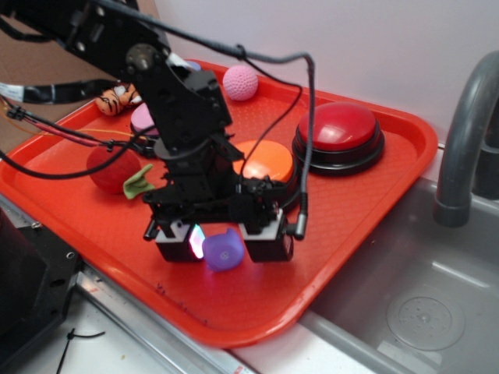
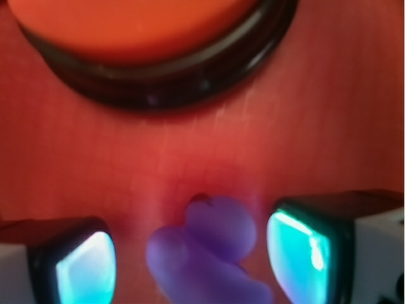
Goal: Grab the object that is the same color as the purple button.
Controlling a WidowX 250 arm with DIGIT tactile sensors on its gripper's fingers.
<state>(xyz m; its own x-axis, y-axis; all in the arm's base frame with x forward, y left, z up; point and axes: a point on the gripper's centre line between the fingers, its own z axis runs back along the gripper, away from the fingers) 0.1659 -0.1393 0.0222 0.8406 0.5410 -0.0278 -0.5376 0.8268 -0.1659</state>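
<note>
Though ungripped, object (image 2: 205, 259) between fingers (image 2: 297, 253).

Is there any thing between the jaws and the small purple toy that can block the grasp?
Nothing visible does. The purple toy lies on the red tray between the open jaws of the gripper, with bare tray on either side. The orange button sits behind it, apart.
</note>
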